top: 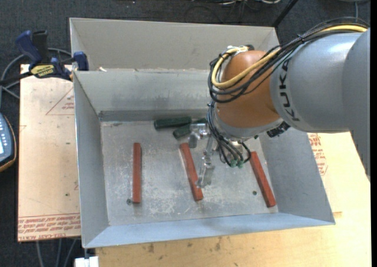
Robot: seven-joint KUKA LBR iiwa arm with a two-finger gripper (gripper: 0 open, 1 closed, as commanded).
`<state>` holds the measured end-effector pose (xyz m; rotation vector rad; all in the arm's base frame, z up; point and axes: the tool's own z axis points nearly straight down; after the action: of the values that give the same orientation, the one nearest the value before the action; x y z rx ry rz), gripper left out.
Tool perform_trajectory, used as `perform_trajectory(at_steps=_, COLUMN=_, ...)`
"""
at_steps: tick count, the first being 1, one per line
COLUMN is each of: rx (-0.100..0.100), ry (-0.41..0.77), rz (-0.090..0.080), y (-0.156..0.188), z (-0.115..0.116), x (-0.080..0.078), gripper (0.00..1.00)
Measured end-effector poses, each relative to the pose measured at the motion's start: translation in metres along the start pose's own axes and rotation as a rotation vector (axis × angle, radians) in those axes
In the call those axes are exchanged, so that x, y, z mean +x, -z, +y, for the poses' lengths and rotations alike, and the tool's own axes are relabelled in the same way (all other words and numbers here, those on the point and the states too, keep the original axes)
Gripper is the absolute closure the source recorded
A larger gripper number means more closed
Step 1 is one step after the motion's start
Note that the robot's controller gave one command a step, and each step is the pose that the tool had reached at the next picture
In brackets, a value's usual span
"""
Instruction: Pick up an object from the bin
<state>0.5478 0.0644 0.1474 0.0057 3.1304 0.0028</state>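
Note:
My gripper [204,178] hangs low over the middle of the bin, its thin metal fingers reaching down beside the lower part of a red-brown stick [189,170] that lies slanted on the floor. The fingertips stand close together just right of that stick. A dark green cylinder-shaped thing [172,123] lies near the back wall, up and left of the gripper. Another red-brown stick [263,180] lies slanted to the right, partly under the arm.
A third red-brown stick [136,172] lies upright in the view on the left side of the floor. The arm's orange cover and cables hang over the bin's right back part, hiding what lies below.

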Motion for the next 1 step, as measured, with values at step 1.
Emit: perform_trajectory(at_steps=1, rx=-0.002, ry=0.426, rz=0.004, y=-0.0762, z=-0.0222, x=0.0444, gripper=0.00)
